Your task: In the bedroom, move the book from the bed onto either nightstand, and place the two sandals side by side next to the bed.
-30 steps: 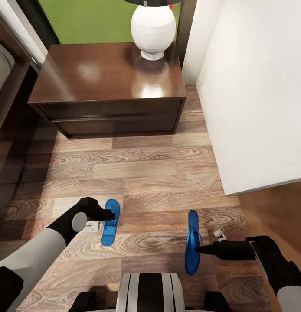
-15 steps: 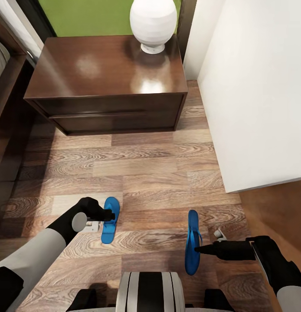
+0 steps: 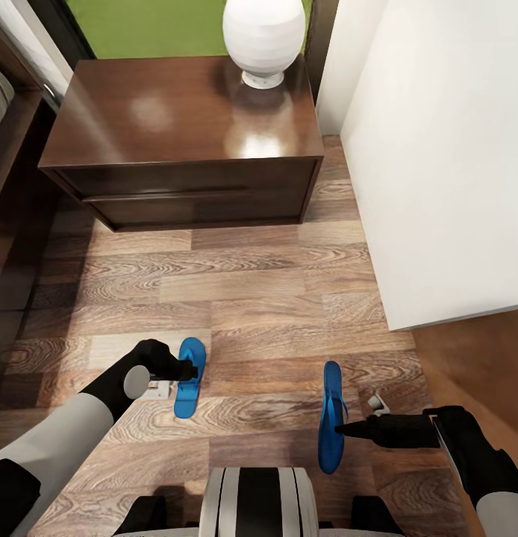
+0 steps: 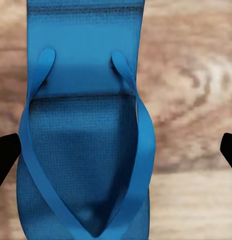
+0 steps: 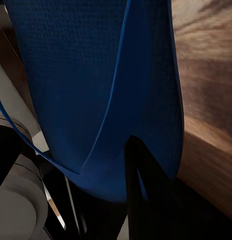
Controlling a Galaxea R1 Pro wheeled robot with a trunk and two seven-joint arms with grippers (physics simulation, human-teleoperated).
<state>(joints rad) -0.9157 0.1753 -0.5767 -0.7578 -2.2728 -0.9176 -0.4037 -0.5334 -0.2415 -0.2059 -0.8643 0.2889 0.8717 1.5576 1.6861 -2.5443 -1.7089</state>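
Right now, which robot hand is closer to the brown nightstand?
Left. The left gripper, at one blue sandal, is a bit closer to the nightstand. The right gripper, at the other sandal, sits farther back towards the robot.

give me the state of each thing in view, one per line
left sandal: flat, sole down, straps up, at the left gripper, whose jaws stand wide either side of it in the left wrist view
right sandal: on edge, pinched by the right gripper
nightstand: both drawers shut, top bare apart from the lamp
lamp: upright on the nightstand's back corner
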